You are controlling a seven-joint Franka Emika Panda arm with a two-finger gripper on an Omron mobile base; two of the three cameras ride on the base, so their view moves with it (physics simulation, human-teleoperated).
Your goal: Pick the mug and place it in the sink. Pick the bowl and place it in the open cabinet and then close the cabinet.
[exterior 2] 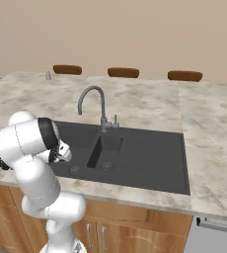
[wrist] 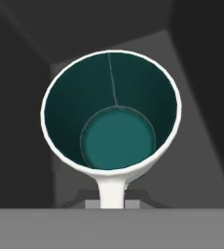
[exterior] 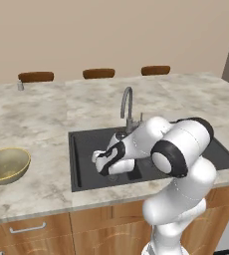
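Teal-lined, the mug [wrist: 111, 116] sits clamped by its handle in the end effector [exterior: 102, 160], held low inside the sink [exterior: 81, 169] with dark basin walls close around it. On the marble surface [exterior: 42, 114] left of the sink rests the bowl [exterior: 7, 165], near the front edge.

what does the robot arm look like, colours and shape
The arm is glossy white with rounded, bulbous segments and black bands at the joints. The hand at its end is white with black trim. No cables or markings show.
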